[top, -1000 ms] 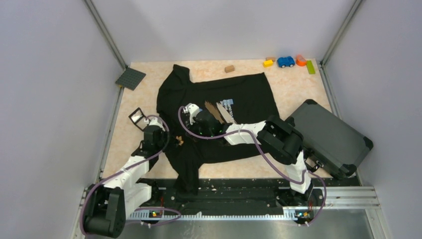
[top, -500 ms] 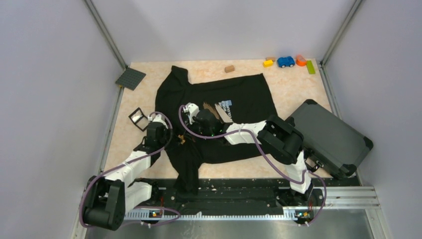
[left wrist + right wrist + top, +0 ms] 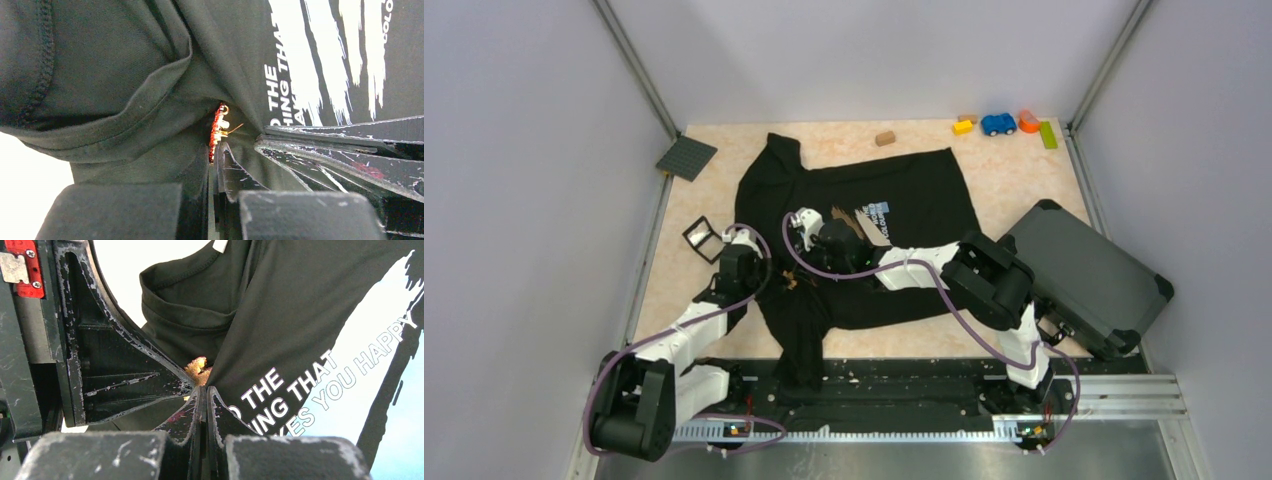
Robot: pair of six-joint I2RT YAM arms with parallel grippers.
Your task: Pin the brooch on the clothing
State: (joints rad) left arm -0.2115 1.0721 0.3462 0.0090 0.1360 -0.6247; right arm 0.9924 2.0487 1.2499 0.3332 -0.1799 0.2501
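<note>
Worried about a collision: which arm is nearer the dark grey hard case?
Right. The right arm has its elbow beside the case; the left arm lies beyond the black T-shirt.

Both arms reach in low toward the middle: the left arm angles up from its base, the right arm is bent at the elbow with its forearm running left. The left pincer is clamped on the brooch. The right pincer is squeezed tight on the clothing, tips nearly meeting.
</note>
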